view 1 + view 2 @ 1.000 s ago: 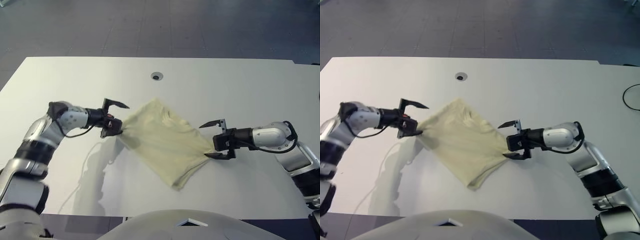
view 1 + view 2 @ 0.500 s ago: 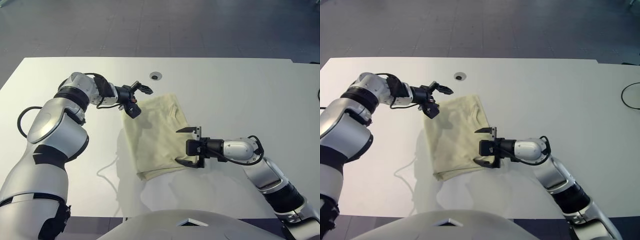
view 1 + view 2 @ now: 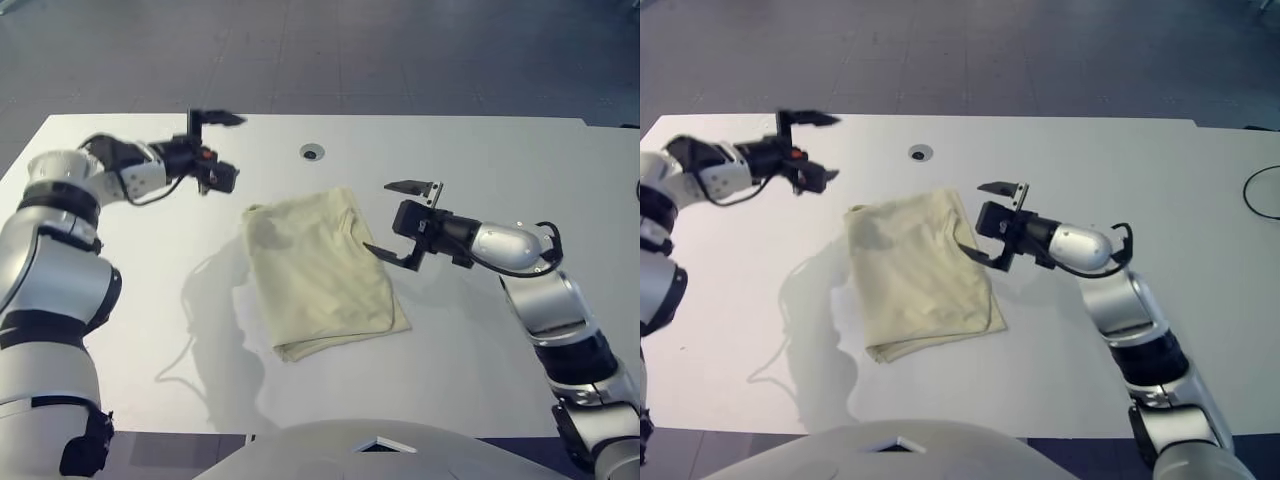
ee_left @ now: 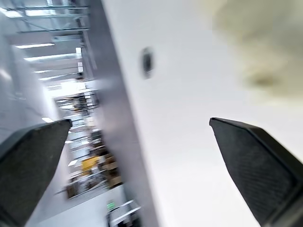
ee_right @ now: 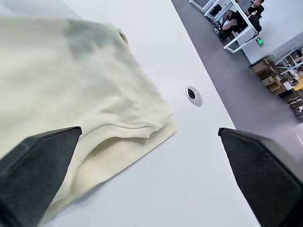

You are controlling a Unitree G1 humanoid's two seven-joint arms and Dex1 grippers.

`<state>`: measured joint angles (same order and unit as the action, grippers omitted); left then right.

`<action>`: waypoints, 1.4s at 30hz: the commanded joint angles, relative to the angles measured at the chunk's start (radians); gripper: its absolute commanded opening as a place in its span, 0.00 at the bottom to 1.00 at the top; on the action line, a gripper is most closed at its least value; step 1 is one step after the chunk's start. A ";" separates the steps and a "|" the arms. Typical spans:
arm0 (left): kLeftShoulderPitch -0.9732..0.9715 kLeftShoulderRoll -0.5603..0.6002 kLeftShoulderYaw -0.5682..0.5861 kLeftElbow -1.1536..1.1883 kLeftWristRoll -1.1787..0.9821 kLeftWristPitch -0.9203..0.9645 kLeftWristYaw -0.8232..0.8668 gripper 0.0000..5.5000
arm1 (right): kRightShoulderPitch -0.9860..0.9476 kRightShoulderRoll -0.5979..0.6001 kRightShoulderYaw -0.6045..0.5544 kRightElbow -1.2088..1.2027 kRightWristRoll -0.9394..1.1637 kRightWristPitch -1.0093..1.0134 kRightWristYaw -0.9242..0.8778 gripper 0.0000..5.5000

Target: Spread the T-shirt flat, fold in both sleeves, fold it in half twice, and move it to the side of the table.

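At the middle of the desk (image 3: 500, 160), the folded T-shirt (image 3: 320, 270) looks soft, light and limp, so it is probably best pinched through all layers at an edge. The left claw (image 3: 222, 150) and the right claw (image 3: 385, 217) are both spread and empty.

The T-shirt (image 4: 258, 47) is a pale blur in the left wrist view and runs off the right wrist view's edge.

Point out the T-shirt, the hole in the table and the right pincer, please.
T-shirt (image 3: 320, 270): left eye view, middle of the folded cloth.
hole (image 3: 313, 152): left eye view, its centre.
right pincer (image 3: 376, 216): left eye view, midway between its fingertips.
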<state>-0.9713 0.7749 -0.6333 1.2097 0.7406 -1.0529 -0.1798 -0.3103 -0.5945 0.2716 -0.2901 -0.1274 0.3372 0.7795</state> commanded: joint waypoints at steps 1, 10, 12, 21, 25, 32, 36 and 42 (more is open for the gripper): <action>0.156 0.004 0.066 -0.140 -0.144 0.034 -0.160 0.98 | 0.028 -0.003 0.030 0.046 -0.006 -0.057 0.008 0.98; 0.254 0.000 0.102 -0.235 -0.124 0.218 -0.186 0.98 | 0.173 -0.182 0.025 0.043 -0.054 -0.246 0.096 0.98; 0.248 -0.018 0.093 -0.221 -0.105 0.236 -0.169 0.98 | 0.211 -0.205 0.029 0.047 -0.065 -0.286 0.104 0.98; 0.178 -0.163 0.033 -0.149 -0.036 0.247 -0.088 0.98 | 0.285 -0.192 0.073 0.007 -0.090 -0.328 0.100 0.98; 0.157 -0.196 0.013 -0.117 -0.017 0.253 -0.061 0.98 | 0.304 -0.224 0.036 -0.049 -0.072 -0.302 0.114 0.98; 0.171 -0.094 0.094 -0.188 -0.102 0.214 -0.049 0.98 | 0.424 -0.303 -0.144 -0.177 0.023 -0.290 0.129 0.98; 0.352 -0.012 0.257 -0.424 -0.430 0.148 -0.168 0.98 | 0.555 -0.276 -0.220 -0.184 0.074 -0.446 0.081 0.98; 0.774 0.125 0.401 -0.837 -0.813 0.131 -0.281 0.98 | 0.678 -0.262 -0.244 -0.043 -0.056 -0.825 -0.055 0.98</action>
<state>-0.3440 0.8258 -0.2839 0.5107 -0.0127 -0.9077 -0.4313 0.3296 -0.8649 0.0406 -0.3805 -0.1290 -0.3754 0.7715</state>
